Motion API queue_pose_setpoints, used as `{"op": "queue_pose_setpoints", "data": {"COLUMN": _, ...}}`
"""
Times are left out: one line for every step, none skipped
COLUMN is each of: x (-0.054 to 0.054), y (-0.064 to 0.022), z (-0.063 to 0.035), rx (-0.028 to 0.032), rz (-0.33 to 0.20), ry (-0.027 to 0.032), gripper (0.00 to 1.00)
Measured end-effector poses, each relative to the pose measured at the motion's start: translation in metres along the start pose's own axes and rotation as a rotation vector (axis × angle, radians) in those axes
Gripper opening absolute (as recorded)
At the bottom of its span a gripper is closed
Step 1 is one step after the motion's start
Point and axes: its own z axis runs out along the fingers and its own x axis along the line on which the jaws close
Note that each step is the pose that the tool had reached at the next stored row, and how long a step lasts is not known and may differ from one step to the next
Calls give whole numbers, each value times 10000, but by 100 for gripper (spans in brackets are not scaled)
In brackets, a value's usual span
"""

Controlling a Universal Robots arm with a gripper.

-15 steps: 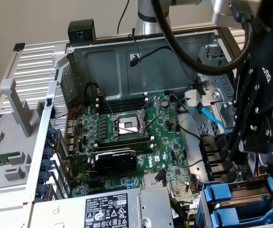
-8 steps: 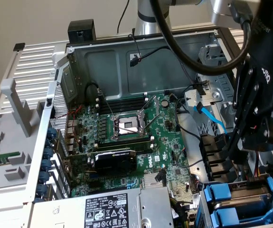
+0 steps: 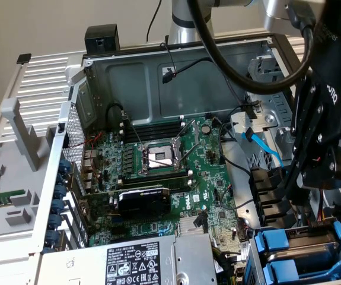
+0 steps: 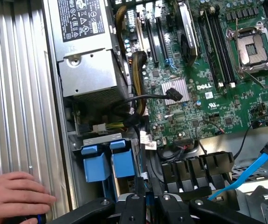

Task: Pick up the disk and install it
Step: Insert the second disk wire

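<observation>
Ribbed grey metal forms the surface (image 4: 17, 116) beside the open computer case (image 3: 158, 65); a pale wall stands behind it in the exterior view. Inside the case lies a green circuit board (image 3: 158, 172), studded with small components, a square silver processor socket (image 3: 158, 157) and a finned metal heat sink (image 4: 175, 91). A grey box-shaped power supply (image 3: 140, 261) with a black-and-white sticker sits at the case's near edge. A bright blue flat cable (image 4: 250, 175) curves over black plastic brackets (image 4: 194, 172). The disk (image 3: 295, 243), of which the glossy blue plastic carrier shows, sits in the drive bay at the exterior view's lower right, just beside a second blue carrier (image 3: 303, 270). The black pincer (image 4: 145, 210) hangs above the bay; whether it is spread or pressed together cannot be told. A person's hand (image 4: 12, 196) rests on the ribbed surface.
</observation>
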Motion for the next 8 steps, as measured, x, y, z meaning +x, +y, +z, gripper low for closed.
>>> {"op": "queue_pose_setpoints", "data": {"x": 0, "y": 0, "z": 0, "rx": 0, "rz": 0, "ry": 0, "gripper": 16}}
{"op": "queue_pose_setpoints", "data": {"x": 0, "y": 1, "z": 0, "rx": 3, "rz": 0, "ry": -1, "gripper": 16}}
{"op": "queue_pose_setpoints", "data": {"x": 0, "y": 2, "z": 1, "rx": 20, "rz": 2, "ry": 3, "gripper": 16}}
{"op": "queue_pose_setpoints", "data": {"x": 0, "y": 2, "z": -4, "rx": 31, "rz": 4, "ry": 15, "gripper": 16}}
{"op": "queue_pose_setpoints", "data": {"x": 1, "y": 3, "z": -15, "rx": 31, "rz": 3, "ry": 18, "gripper": 16}}
{"op": "queue_pose_setpoints", "data": {"x": 2, "y": 5, "z": -30, "rx": 37, "rz": 4, "ry": 14, "gripper": 16}}
{"op": "queue_pose_setpoints", "data": {"x": 3, "y": 8, "z": -48, "rx": 40, "rz": 5, "ry": 14, "gripper": 16}}
{"op": "queue_pose_setpoints", "data": {"x": 5, "y": 10, "z": -67, "rx": 40, "rz": 5, "ry": 14, "gripper": 16}}
